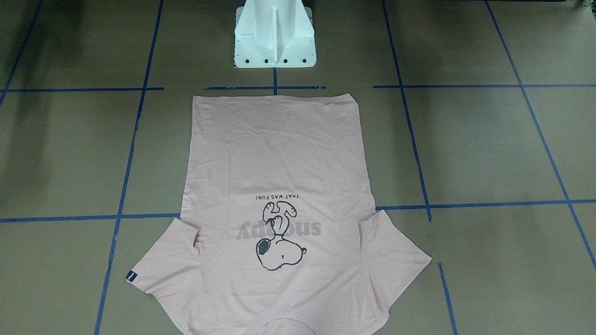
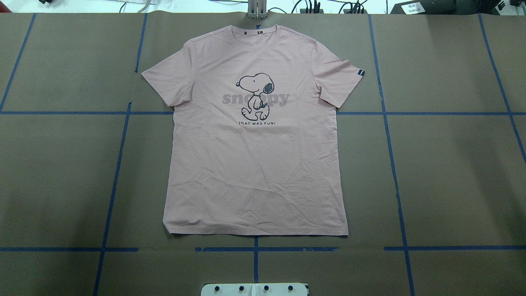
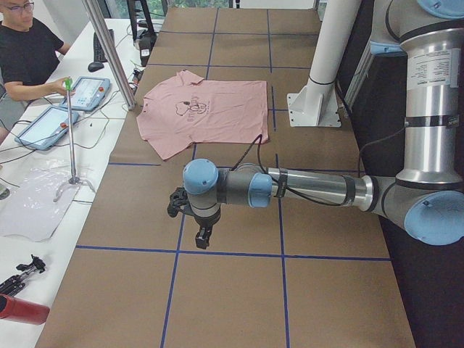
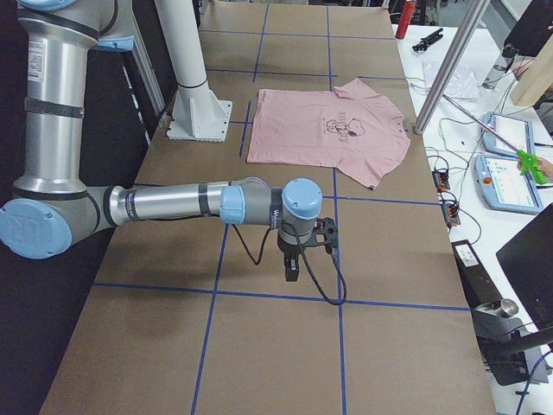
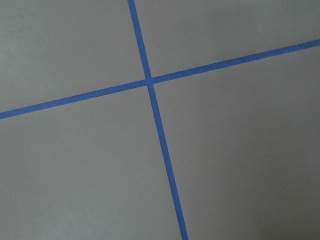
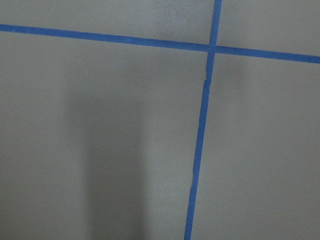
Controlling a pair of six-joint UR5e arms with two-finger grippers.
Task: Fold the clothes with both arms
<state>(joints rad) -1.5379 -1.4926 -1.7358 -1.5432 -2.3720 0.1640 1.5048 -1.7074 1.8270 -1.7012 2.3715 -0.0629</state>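
Note:
The pale pink T-shirt lies flat and spread out, front up, in the middle of the table, collar at the far edge and hem toward the robot's base. It also shows in the front-facing view and both side views. My left gripper hangs above bare table well off to the shirt's side, seen only in the left side view. My right gripper hangs likewise on the other side. I cannot tell whether either is open or shut. Both wrist views show only table surface and tape.
Blue tape lines grid the brown table. The white pedestal base stands behind the shirt's hem. A person sits at a side bench with teach pendants; a metal pole rises by the shirt's sleeve.

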